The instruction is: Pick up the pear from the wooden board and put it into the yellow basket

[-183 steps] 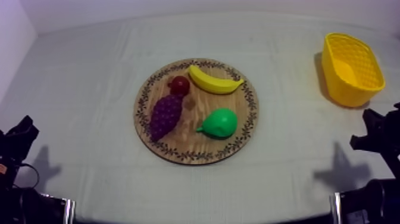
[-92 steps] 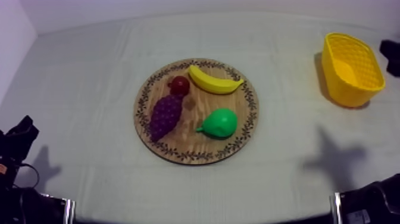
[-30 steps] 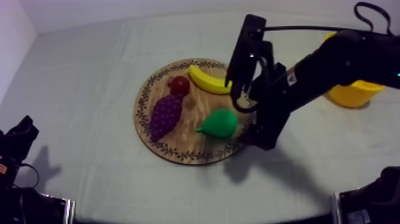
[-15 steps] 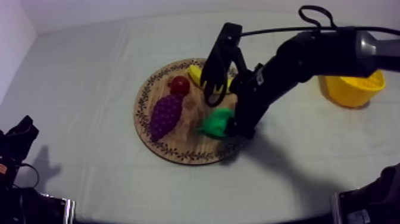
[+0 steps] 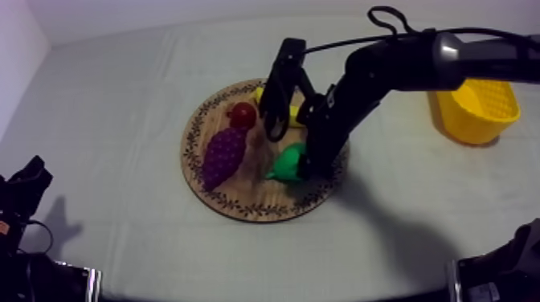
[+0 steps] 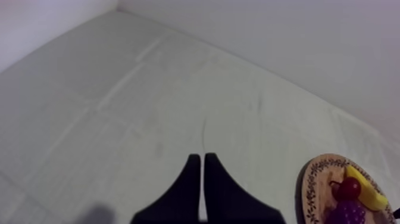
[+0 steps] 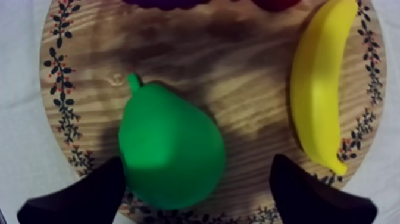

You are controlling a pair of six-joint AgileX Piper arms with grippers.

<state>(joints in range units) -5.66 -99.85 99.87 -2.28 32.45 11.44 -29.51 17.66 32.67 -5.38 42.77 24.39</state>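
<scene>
The right gripper (image 7: 196, 164) is hovering wide open over the green toy pear (image 7: 169, 155), which is lying near the basket-side rim of the round wooden board (image 7: 238, 77). The arm is apparently executing the grasp approach. The next move is calling for descent and closure, then carriage to the yellow basket (image 5: 474, 104).

On the wooden board (image 7: 238, 77), the green pear (image 7: 169, 152) lies between the spread fingers (image 7: 89, 193) of the right gripper (image 7: 198, 167), close against one, with the banana (image 7: 321, 83) along the board's rim.
</scene>
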